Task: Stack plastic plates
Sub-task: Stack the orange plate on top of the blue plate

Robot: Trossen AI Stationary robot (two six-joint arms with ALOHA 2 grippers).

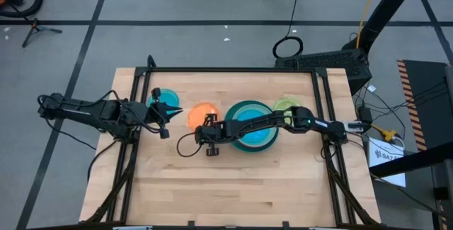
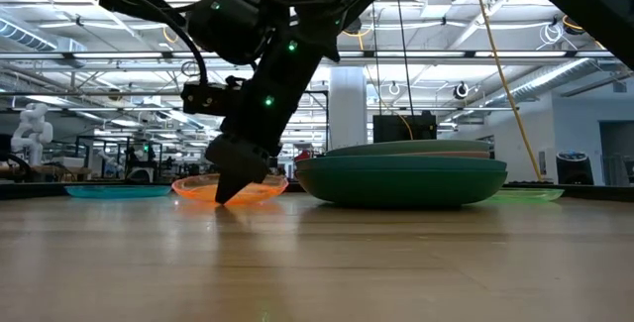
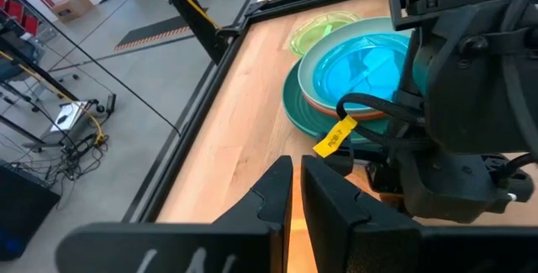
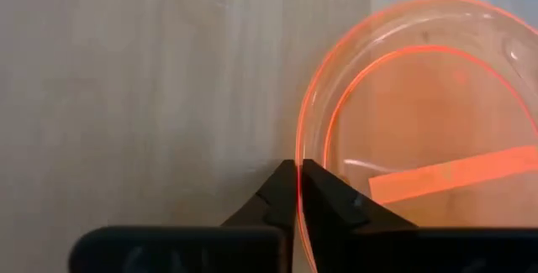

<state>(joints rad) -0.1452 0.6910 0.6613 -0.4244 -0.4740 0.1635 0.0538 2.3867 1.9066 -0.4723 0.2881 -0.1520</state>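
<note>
Pinched between the right gripper (image 4: pixel 298 191) fingers is the rim of the small orange plate (image 4: pixel 420 130), which lies flat on the wooden worktop (image 1: pixel 233 180). Just behind that gripper, toward its own arm, sits the stack: a teal plate (image 1: pixel 265 141) at the bottom and a translucent blue plate (image 3: pixel 370 67) on top, with a lime plate (image 1: pixel 285 104) beyond it. Off to the other side of the orange plate, the left gripper (image 1: pixel 164 122) hangs nearly closed and empty beside a second blue plate (image 1: pixel 168 97)

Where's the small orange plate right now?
In the high view the orange plate lies near the table's middle, between a blue plate on its left and the plate stack on its right; the right pincer pinches its rim.
</note>
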